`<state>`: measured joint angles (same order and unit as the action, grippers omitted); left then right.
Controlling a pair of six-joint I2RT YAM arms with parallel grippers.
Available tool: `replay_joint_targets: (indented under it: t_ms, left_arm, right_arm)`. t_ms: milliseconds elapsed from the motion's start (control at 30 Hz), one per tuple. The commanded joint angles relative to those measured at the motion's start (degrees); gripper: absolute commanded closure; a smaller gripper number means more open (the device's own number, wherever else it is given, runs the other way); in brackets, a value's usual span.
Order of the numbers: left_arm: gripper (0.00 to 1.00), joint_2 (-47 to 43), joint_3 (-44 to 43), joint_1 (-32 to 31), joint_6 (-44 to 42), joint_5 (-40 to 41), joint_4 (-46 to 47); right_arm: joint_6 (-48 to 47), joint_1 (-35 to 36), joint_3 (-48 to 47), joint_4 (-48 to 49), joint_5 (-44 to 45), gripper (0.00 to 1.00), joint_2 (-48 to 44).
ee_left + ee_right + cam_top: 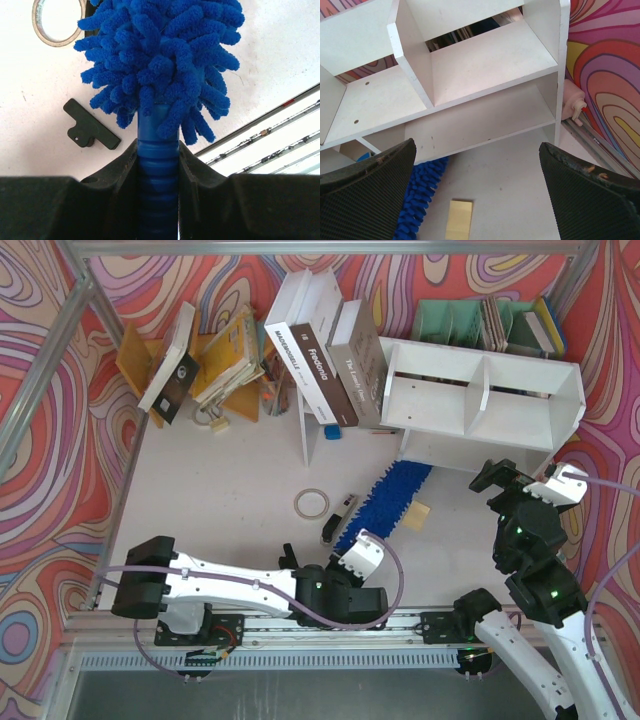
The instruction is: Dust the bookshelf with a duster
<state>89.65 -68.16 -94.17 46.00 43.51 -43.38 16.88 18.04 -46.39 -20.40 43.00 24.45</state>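
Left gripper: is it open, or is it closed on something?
Shut. The left gripper clamps the duster by its ribbed blue handle; in the left wrist view both black fingers touch it, without gap.

Open room: bare white table [220, 490] spreads wide at 9 o'clock of the duster [392, 498], beyond the clutter.
Clutter at 9 o'clock: tape ring [311, 503] and black-and-silver stick tool [338, 518], the tool just beside the duster.
At 3 o'clock: yellow card [417, 517], flat, near the duster.
At 12 o'clock: bookshelf [480, 400], compartments open-fronted; leaning books [330, 365] stand against its left end.
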Motion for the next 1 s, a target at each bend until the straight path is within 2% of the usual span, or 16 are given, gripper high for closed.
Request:
replay_joint_targets:
  t_ms: [0,300,533,733,967]
  left_arm:
    - [1.00,1.5,-1.2,-0.1,-1.3,5.2,2.0]
    - [1.00,5.1,2.2,0.3,0.4,-1.9,2.7]
    - [1.00,7.1,1.3,0.3,-2.5,-5.3,3.1]
    - [1.00,2.8,3.7,-0.5,-6.4,-3.5,4.8]
    - [1.00,-6.2,7.9,-6.0,-11.9,1.2,5.5]
  right_arm:
    - [-0.8,0.0,0.3,1.2,0.1,0.01,-0.2]
    - [-0.7,0.0,0.3,1.2,0.1,0.01,-0.3]
    - [-0.7,-0.1,0.3,1.2,0.1,0.01,-0.2]
    - [-0.7,0.0,0.2,1.1,0.3,0.01,-0.3]
    - [-0.7,0.0,0.2,1.1,0.5,0.01,-0.3]
